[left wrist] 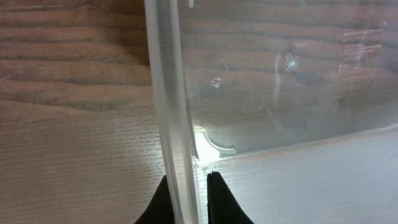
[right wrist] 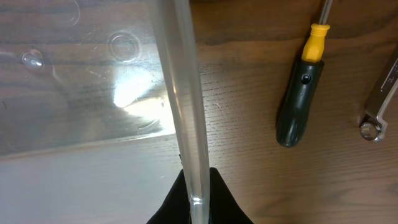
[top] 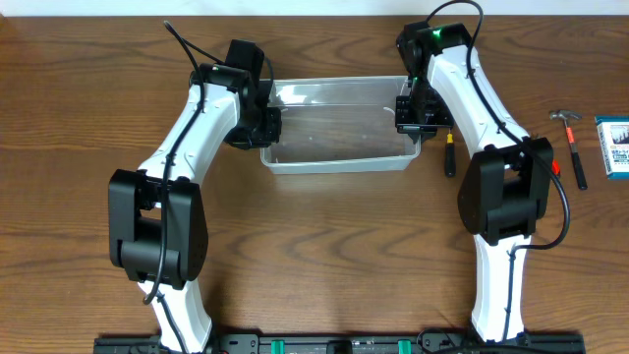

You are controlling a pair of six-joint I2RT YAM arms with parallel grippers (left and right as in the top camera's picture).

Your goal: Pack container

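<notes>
The container [top: 339,165] is set on the table [top: 324,256], between the two arms. Its left rim is pinched by the jaws of the left gripper [left wrist: 186,182], and its right rim by those of the right gripper [right wrist: 194,177]. A screwdriver [right wrist: 301,93] is laid just right of the container. A hammer [top: 573,147] and a small box [top: 616,147] are seen farther right of it.

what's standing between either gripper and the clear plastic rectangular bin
nothing visible. the left gripper is shut on the left wall of the clear rectangular plastic container, the right gripper on its right wall. the black-and-yellow screwdriver lies outside that wall, apart from the grip.
</notes>
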